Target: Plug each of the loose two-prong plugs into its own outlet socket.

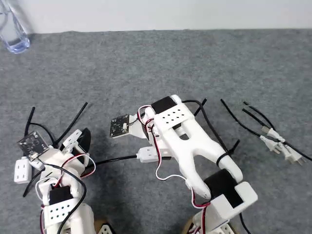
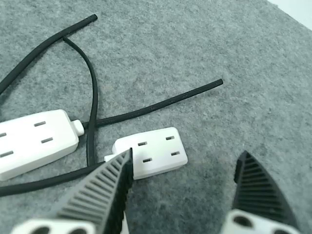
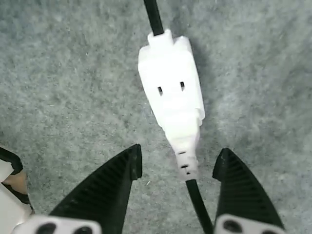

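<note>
- My right gripper point(image 3: 180, 150) is partly open and holds nothing. Its jaws stand on either side of a white plug point(image 3: 187, 158) that looks seated in the end of a white socket point(image 3: 170, 92).
- Plug and socket lie in one line running straight out from between my jaws. A black cord point(image 3: 153, 14) leaves the far end.
- My left gripper point(image 2: 186, 153) is also apart and empty, hanging above a small outlet block point(image 2: 151, 152). A longer outlet block point(image 2: 34, 141) lies just beside it, with cords crossing between the two.
- The loose plugs point(image 1: 271, 135) lie on the gray mat point(image 1: 146, 63), well off to my right, beyond the right arm on the side away from the left one.
- They sit near each other and slantwise, their cords trailing toward the far side of the table. Which way the prongs point is too small to tell.
- I judge the right arm to be the nearer one. It would need to swing outward and turn so its jaws close across a plug's body, not along it.
</note>
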